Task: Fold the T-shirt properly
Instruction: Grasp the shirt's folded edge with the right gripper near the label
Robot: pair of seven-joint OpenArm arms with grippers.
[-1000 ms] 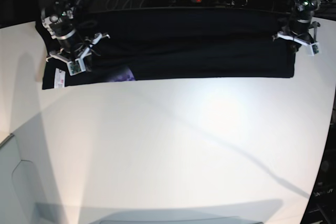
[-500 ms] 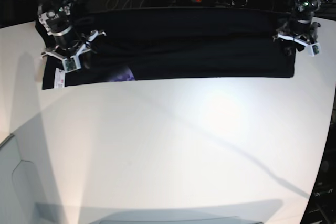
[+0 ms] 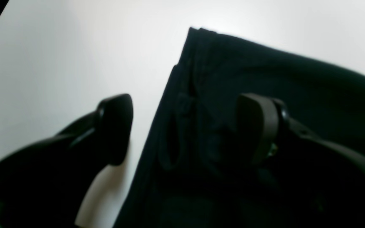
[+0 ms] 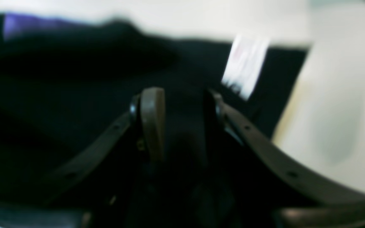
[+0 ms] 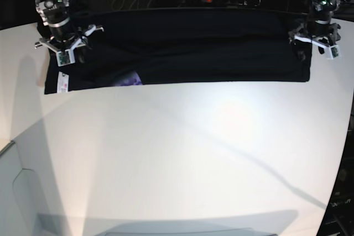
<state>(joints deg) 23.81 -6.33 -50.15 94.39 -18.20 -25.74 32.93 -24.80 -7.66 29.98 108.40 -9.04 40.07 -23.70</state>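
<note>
Both arms lifted off T-shirt (image 5: 182,48).

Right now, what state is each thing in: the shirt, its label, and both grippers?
T-shirt: folded into a long band, flat on the table.
Label: exposed at one end.
Left gripper: open, holding nothing.
Right gripper: open, above the cloth.

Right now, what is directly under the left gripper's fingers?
The left gripper is open. One finger hangs over the T-shirt edge; the other hangs over the bare white table. Folded layers bunch between them; anything beneath the cloth is covered.
</note>
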